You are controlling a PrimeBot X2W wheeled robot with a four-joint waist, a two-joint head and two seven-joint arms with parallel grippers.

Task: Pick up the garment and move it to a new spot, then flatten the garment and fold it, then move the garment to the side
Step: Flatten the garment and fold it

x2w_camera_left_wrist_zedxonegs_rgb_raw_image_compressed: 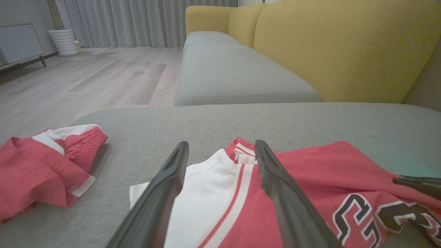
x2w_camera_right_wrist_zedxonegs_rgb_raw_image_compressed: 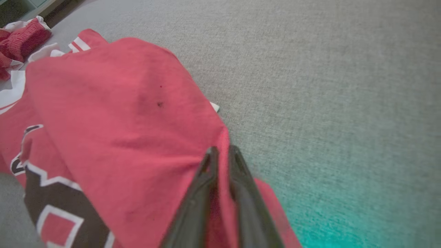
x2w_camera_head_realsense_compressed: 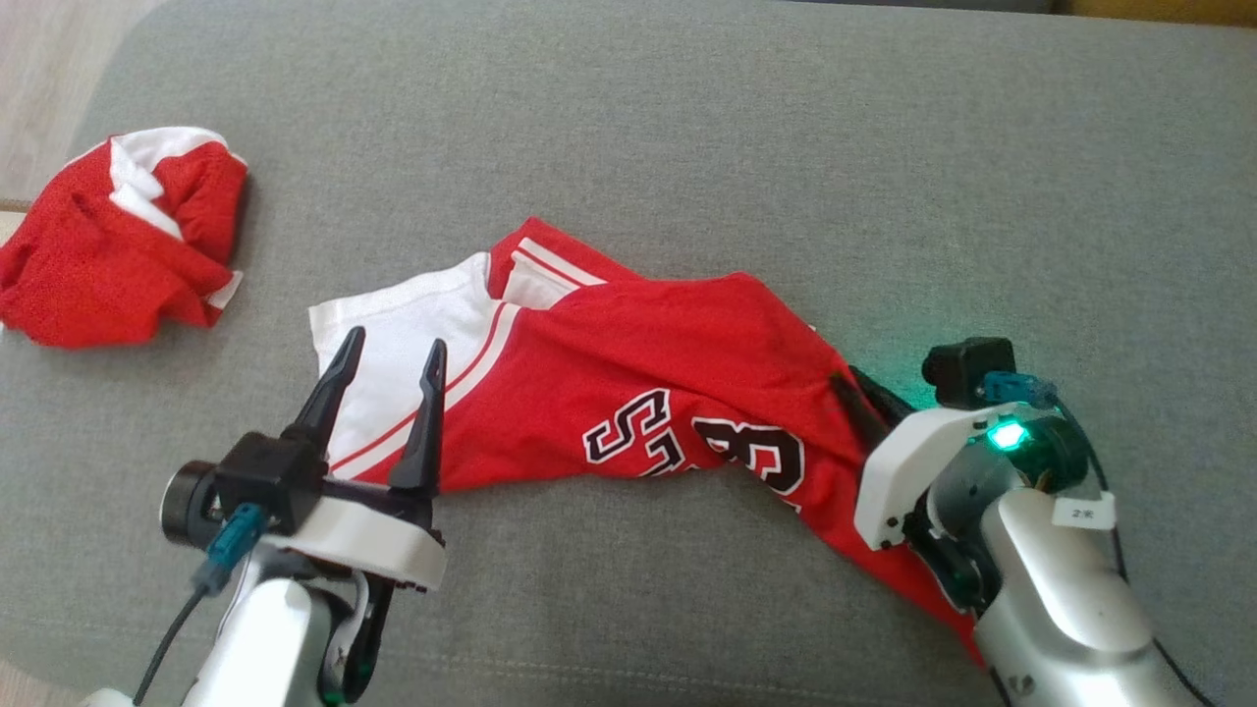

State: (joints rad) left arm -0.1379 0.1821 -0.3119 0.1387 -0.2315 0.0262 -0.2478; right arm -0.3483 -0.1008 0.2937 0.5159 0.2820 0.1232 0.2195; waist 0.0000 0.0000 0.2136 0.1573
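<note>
Red garment (x2w_camera_head_realsense_compressed: 628,363), judged soft, light and limp, crumpled on the grey cushion (x2w_camera_head_realsense_compressed: 687,118): right tool (x2w_camera_right_wrist_zedxonegs_rgb_raw_image_compressed: 220,150) pinched narrow on an edge fold at its tips, left tool (x2w_camera_head_realsense_compressed: 393,340) spread wide over the white sleeve (x2w_camera_head_realsense_compressed: 412,304), probably the matching hold.

head: high, down on cushion (x2w_camera_head_realsense_compressed: 687,118) | wrists: low, close | shared: red jersey (x2w_camera_head_realsense_compressed: 638,344)

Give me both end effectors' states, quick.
Left end effector: open, holding nothing.
Right end effector: closed on a fold of the red jersey.
</note>
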